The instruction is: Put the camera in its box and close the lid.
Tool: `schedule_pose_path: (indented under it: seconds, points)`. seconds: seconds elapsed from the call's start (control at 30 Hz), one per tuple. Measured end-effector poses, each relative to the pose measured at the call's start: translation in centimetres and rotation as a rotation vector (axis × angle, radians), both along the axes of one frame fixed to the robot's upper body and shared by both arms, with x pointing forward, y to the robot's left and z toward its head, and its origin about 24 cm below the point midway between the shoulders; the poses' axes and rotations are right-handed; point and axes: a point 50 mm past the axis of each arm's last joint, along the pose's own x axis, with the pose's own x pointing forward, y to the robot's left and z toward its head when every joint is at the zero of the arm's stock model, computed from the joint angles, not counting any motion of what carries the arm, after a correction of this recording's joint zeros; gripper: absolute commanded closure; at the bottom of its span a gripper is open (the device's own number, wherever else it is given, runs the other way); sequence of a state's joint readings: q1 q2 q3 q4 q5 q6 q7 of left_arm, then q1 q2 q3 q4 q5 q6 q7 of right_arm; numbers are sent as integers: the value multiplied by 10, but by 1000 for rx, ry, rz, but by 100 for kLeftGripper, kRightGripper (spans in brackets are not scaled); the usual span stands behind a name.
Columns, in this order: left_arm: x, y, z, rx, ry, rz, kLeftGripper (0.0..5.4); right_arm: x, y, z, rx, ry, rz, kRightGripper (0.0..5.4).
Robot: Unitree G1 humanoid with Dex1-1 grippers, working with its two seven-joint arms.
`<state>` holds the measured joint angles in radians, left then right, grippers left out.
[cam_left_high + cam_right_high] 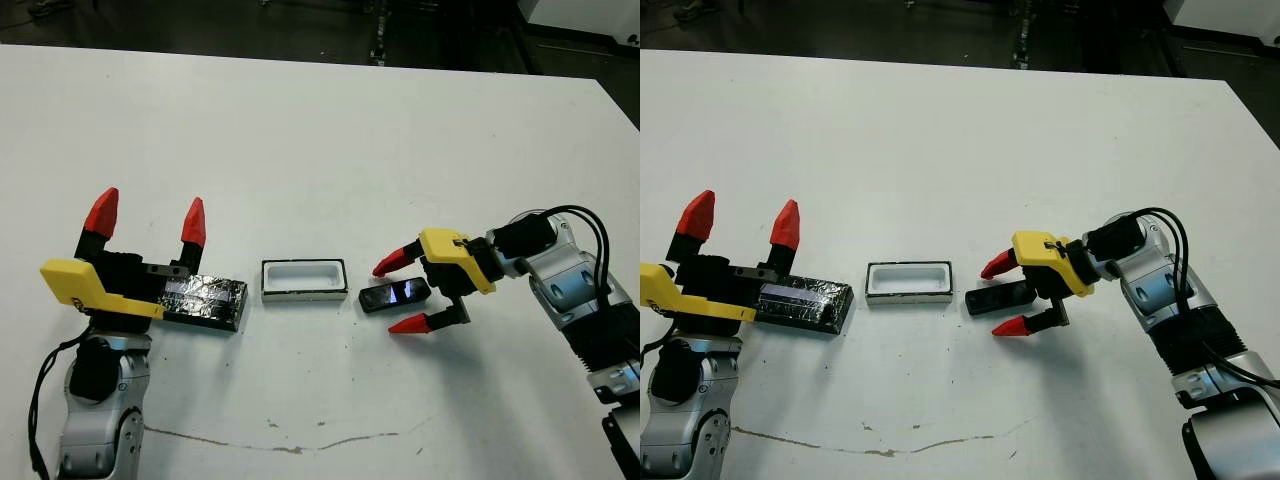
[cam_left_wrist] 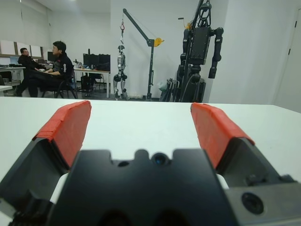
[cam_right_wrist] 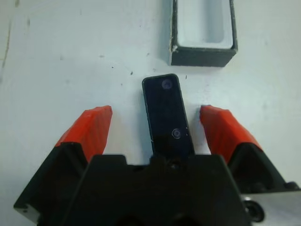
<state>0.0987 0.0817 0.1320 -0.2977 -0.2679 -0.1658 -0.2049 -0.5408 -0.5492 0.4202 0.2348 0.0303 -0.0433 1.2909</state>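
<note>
The camera (image 1: 394, 295), a small black oblong with a bluish glint, lies flat on the table just right of the box (image 1: 304, 279), a shallow white-walled tray that holds nothing. My right gripper (image 1: 404, 295) is open and straddles the camera, one red fingertip on each side without touching it; the right wrist view shows the camera (image 3: 167, 113) between the fingers, pointing toward the box (image 3: 202, 28). The lid (image 1: 205, 299), a speckled black slab, lies left of the box, partly hidden under my left gripper (image 1: 147, 220), which is open above it.
A thin dark crack or stain (image 1: 270, 440) runs along the table near its front edge. Beyond the far table edge, in the left wrist view, are people seated at desks (image 2: 44, 70) and robot stands (image 2: 197, 52).
</note>
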Motion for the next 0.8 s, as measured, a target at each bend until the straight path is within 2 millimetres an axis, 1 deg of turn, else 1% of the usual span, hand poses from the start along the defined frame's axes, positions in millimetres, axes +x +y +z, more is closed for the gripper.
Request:
schedule_pose_path:
  seconds: [0.2, 0.8]
  points:
    - [0, 0, 0, -4, 0, -2, 0, -1, 2, 2, -13, -16, 11, 364]
    - [0, 0, 0, -7, 2, -5, 0, -1, 2, 5, -17, -58, 12, 367]
